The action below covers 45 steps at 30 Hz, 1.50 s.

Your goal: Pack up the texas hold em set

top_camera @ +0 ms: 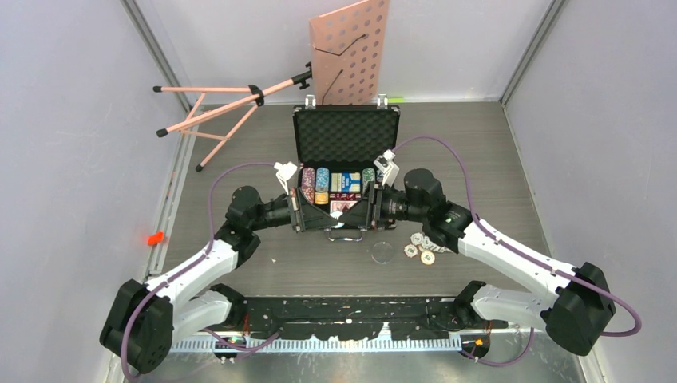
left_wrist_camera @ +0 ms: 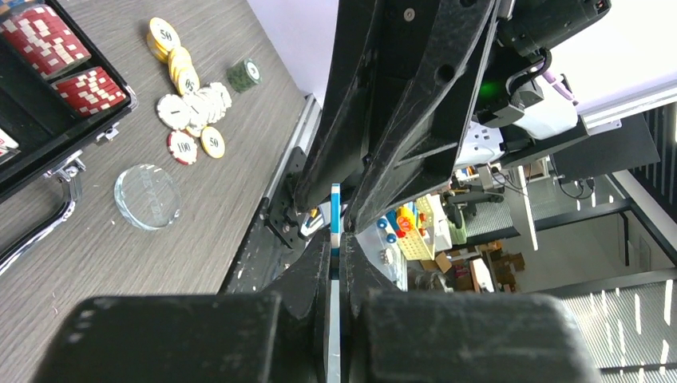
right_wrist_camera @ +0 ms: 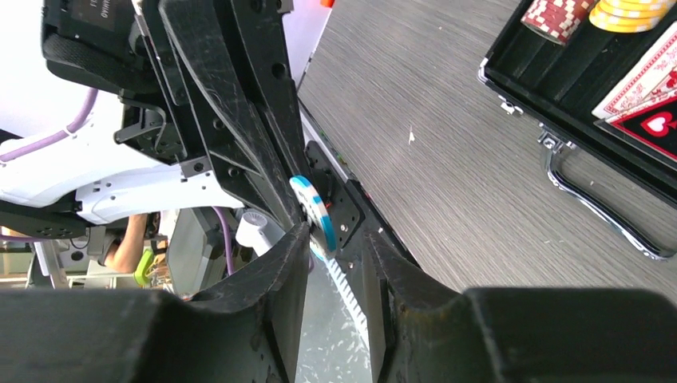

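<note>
Blue-and-white round poker chip (left_wrist_camera: 335, 209) is the whole story right now. It's up in the air, just in front of the near edge of the open black ribbed briefcase with grey foam lining (top_camera: 345, 137), roughly over the silver handle.

The left end effector (left_wrist_camera: 335, 247) is clamped flat on the chip's two faces. From the left wrist you only see it as a thin edge-on sliver, running straight out along the finger line.

The right end effector (right_wrist_camera: 335, 239) comes in from the opposite side, nose to nose with the left one. Its fingers stand at a medium gap, not gripping anything. From the right wrist, the chip sits up at the mouth of that gap, hugging the finger on the left of that view with clear daylight on the other side. You can also see a bit of its face there, so its plane looks turned off from the right fingers, not square between them.

My read: this is a hand-off, and it hinges on that offset and twist. The right side probably wants to centre up before closing on the exposed rim.

The case's chip rows lie just behind the meeting point. The scattered white, yellow and green loose chips (top_camera: 421, 247) wait on the grey wood-grain worktop (top_camera: 495, 159) by the right arm, just beside a clear round disc (top_camera: 382, 253).
</note>
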{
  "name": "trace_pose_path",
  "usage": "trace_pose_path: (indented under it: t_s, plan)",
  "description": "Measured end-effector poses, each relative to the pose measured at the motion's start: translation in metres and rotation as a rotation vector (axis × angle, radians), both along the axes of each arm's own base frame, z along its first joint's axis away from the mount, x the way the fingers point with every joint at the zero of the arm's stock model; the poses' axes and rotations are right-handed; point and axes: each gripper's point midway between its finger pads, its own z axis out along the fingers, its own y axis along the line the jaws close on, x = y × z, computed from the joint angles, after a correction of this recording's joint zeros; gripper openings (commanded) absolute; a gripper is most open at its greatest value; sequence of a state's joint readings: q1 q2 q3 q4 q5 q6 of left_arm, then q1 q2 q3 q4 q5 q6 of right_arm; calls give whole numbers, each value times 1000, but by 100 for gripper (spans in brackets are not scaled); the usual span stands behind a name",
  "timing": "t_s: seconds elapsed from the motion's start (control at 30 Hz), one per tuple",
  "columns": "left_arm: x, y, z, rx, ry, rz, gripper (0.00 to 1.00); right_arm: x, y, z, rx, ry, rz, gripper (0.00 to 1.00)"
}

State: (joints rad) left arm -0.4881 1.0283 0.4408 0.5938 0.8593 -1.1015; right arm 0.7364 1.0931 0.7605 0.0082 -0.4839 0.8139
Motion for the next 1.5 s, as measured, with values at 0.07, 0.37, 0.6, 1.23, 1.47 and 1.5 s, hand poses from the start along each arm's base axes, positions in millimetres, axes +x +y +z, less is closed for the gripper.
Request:
trace_pose_path:
  t_s: [0.07, 0.37, 0.6, 1.23, 1.47, 1.5]
  plan:
    - [-1, 0, 0, 0, -1, -6, 0, 2, 1, 4, 16, -9, -3, 31]
    - [-1, 1, -1, -1, 18, -11, 1, 7, 8, 12, 62, -11, 5, 1]
    - [2, 2, -9, 32, 11, 12, 54, 9, 4, 6, 29, -19, -6, 0]
    - [58, 74, -84, 547, -60, 510, 19, 112, -4, -66, -533, -481, 41, 0]
    - [69, 78, -128, 675, 18, 507, 0, 153, 15, -86, -670, -617, 161, 0]
    - [70, 79, -135, 694, 29, 504, 0, 157, 17, -89, -682, -630, 177, 0]
